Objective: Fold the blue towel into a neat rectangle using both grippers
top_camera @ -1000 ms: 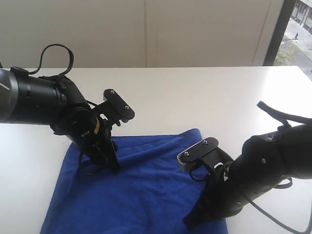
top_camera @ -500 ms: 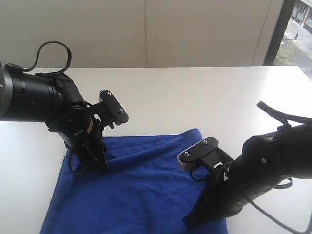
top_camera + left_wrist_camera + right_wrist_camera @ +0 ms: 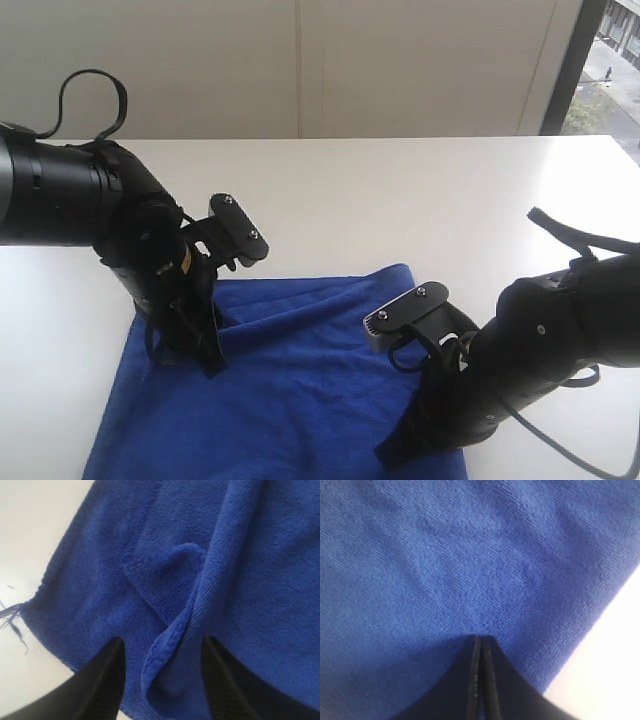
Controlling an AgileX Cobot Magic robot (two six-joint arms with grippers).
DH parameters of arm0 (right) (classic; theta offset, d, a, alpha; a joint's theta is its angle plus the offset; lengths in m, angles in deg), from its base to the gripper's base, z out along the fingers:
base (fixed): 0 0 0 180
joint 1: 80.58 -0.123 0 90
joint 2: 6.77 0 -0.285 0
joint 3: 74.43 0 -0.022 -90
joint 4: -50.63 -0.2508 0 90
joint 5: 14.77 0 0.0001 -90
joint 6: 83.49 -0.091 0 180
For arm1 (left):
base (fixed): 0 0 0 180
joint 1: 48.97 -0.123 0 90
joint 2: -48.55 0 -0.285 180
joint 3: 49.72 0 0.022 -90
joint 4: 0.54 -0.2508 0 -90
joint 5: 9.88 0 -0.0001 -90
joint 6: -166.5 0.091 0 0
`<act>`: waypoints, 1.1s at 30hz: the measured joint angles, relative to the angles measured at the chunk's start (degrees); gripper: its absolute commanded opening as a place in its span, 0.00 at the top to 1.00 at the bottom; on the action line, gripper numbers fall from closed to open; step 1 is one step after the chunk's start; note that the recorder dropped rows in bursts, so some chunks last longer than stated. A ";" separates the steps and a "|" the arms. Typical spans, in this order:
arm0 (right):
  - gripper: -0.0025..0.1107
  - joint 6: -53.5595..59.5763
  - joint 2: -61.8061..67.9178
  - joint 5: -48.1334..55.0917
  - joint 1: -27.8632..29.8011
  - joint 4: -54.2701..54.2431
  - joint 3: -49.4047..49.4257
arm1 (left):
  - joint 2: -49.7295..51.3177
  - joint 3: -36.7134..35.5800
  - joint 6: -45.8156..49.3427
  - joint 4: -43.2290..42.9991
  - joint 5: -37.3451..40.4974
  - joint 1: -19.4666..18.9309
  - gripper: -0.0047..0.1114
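Note:
The blue towel (image 3: pixel 300 380) lies spread on the white table (image 3: pixel 400 190), with its far edge rumpled. My left gripper (image 3: pixel 205 358) points down at the towel's far left corner. In the left wrist view that gripper (image 3: pixel 162 640) is open, and a raised fold of hem (image 3: pixel 167 652) stands between its fingers (image 3: pixel 102 677), untouched by either pad. My right gripper (image 3: pixel 397 452) presses on the towel near its right edge. In the right wrist view it (image 3: pixel 480 638) is shut, tips resting on flat towel (image 3: pixel 445 555), with no cloth visibly pinched.
Loose blue threads (image 3: pixel 12 617) hang from the towel's corner onto the bare table (image 3: pixel 30 530). The table edge beside the right gripper shows white (image 3: pixel 610 670). A pale wall and a window (image 3: pixel 600 60) stand behind the table.
My left gripper has moved slightly to the left, closer to the towel's left corner, staying open. The right arm has not moved.

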State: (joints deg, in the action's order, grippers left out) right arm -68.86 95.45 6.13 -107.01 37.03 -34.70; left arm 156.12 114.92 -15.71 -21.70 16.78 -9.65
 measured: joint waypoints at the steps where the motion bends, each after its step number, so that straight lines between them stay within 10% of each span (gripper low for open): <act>1: 0.98 0.00 0.00 0.00 0.00 0.00 0.00 | 0.14 0.00 0.63 0.33 -0.08 0.00 0.51; 23: 0.98 0.00 0.00 -0.07 0.00 0.00 0.00 | 4.28 0.00 2.21 -5.16 -2.17 -1.87 0.57; 29: 0.98 0.00 0.00 -0.07 0.00 0.00 0.00 | 4.38 0.00 2.21 -5.64 -2.26 -1.87 0.96; 33: 0.98 0.00 0.00 -0.07 0.00 0.00 0.00 | 4.38 0.00 2.21 -5.53 -2.26 -1.87 0.96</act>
State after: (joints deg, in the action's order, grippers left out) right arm -68.86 95.45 6.06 -107.01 37.03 -34.70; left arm 160.50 114.92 -13.50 -27.23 14.52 -11.52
